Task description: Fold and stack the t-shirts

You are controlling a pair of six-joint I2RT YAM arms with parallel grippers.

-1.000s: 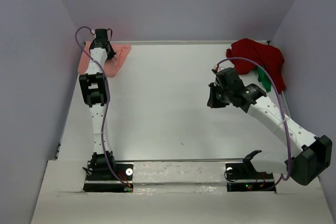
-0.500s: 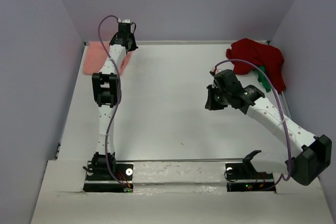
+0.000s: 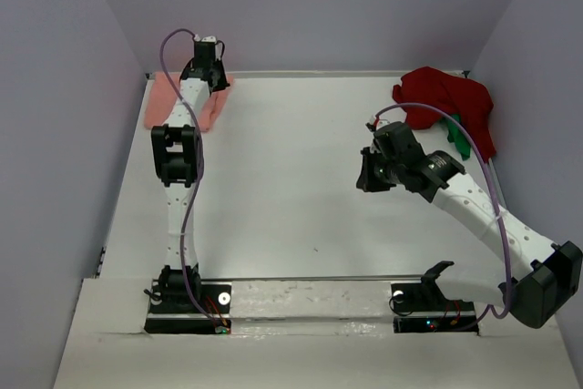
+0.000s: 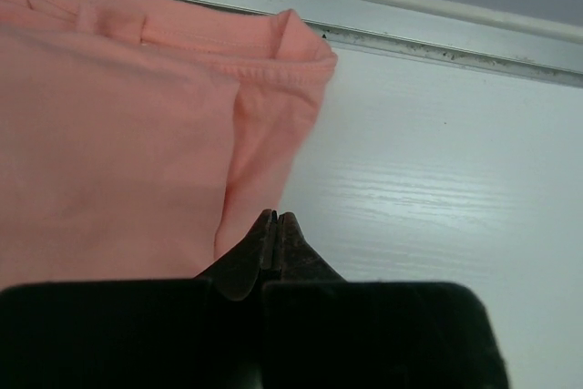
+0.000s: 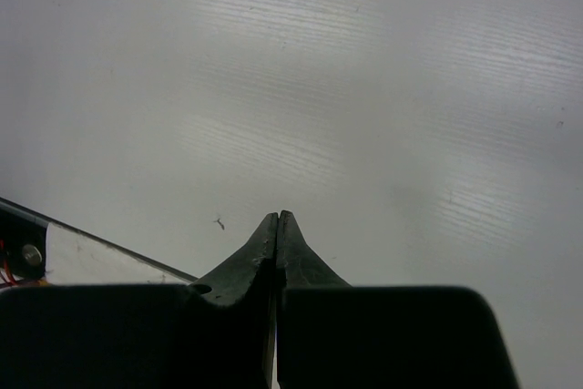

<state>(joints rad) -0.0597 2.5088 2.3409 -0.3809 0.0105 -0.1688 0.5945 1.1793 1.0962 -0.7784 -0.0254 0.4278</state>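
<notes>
A salmon-pink t-shirt lies folded flat in the table's far left corner. In the left wrist view the salmon-pink t-shirt fills the left half. My left gripper is shut and empty, its tips just above the shirt's right edge. In the top view the left gripper hangs over that shirt. A dark red t-shirt is crumpled at the far right, with a bright green t-shirt peeking from under it. My right gripper is shut and empty over bare table, left of the red heap; the right gripper has only white tabletop below.
Purple-grey walls close in the table on the left, back and right. A metal rail runs along the back edge just beyond the pink shirt. The arm bases stand at the near edge.
The left arm swung right along the back edge, then came back a little left over the pink shirt. The right arm has barely shifted.
</notes>
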